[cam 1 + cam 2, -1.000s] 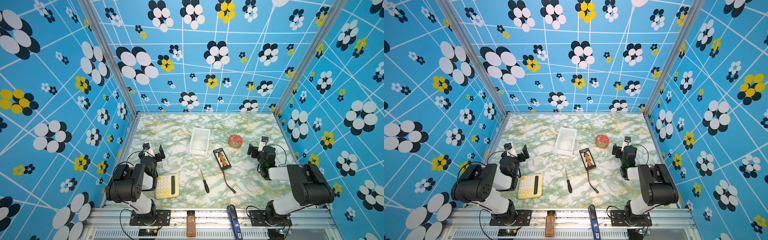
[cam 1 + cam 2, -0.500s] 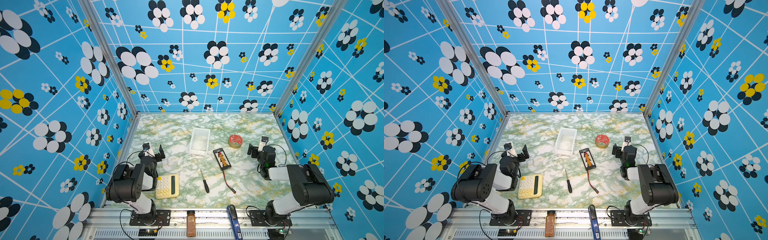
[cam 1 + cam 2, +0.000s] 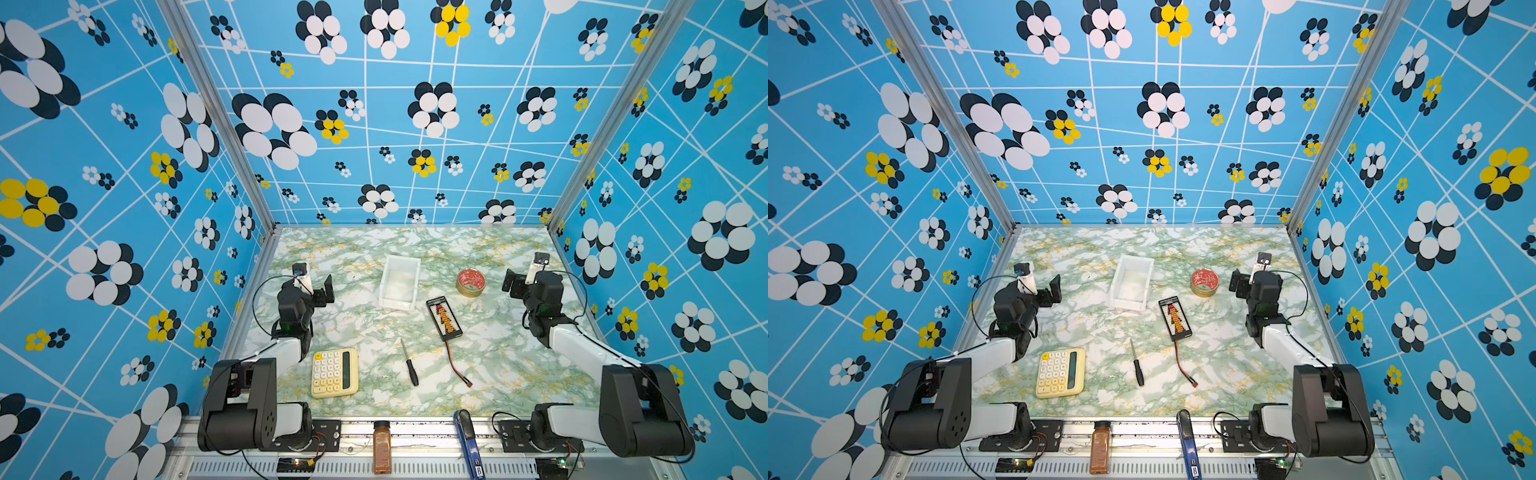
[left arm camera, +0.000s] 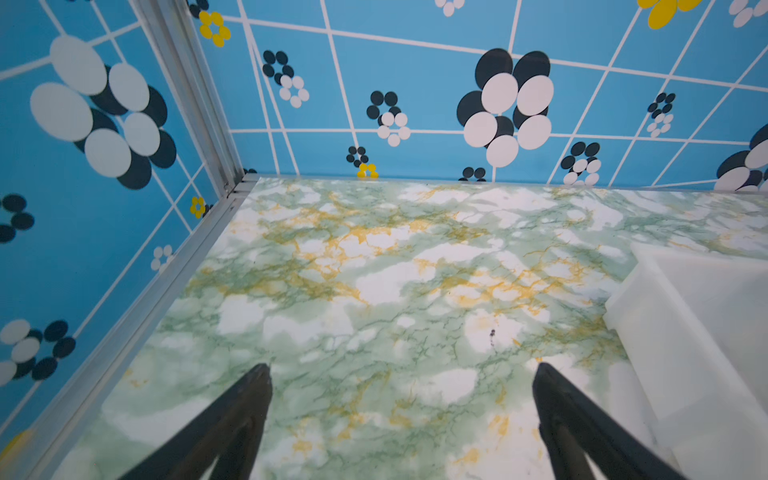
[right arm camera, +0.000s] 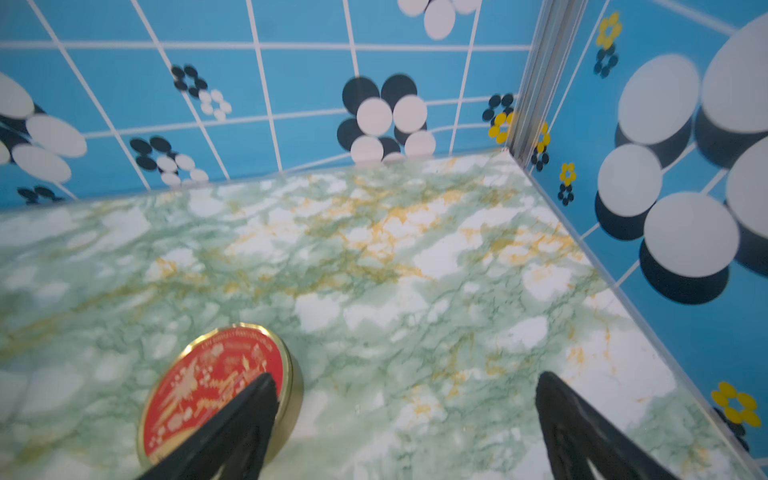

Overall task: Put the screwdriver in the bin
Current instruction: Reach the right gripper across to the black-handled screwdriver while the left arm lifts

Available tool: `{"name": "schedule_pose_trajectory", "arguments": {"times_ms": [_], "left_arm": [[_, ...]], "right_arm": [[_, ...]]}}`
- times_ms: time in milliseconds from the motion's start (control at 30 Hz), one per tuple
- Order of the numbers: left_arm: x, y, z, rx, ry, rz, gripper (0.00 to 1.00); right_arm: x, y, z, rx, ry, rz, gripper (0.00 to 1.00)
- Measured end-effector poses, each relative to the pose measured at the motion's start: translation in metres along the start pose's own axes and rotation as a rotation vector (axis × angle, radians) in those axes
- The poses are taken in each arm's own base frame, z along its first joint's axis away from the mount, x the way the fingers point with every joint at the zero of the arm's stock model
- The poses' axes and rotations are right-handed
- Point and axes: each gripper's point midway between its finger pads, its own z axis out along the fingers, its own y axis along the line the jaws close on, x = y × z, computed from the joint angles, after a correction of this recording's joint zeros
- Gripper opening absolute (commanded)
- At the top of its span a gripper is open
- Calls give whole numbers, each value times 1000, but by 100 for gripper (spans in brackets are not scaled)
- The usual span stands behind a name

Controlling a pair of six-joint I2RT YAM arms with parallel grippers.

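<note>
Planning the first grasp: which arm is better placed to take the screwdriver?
Probably left. The left gripper, open, seems slightly nearer the screwdriver and the bin; the black board with its wire lies across the right gripper's way.

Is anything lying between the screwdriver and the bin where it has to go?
Nothing visible does. Between the screwdriver and the bin is only bare table. The calculator lies to one side and the black board to the other, both off that line.
</note>
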Motion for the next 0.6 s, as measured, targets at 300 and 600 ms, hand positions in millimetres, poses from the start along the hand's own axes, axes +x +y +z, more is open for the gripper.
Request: {"name": "schedule_pose_trajectory", "arguments": {"times_ms": [300, 600], "left_arm": [[9, -12, -9, 75, 318, 46, 99], [-19, -27, -40, 147, 499, 75, 99]], "right_arm": [[-39, 30, -75, -200, 120, 297, 99], [76, 156, -163, -488, 535, 38, 79]]}}
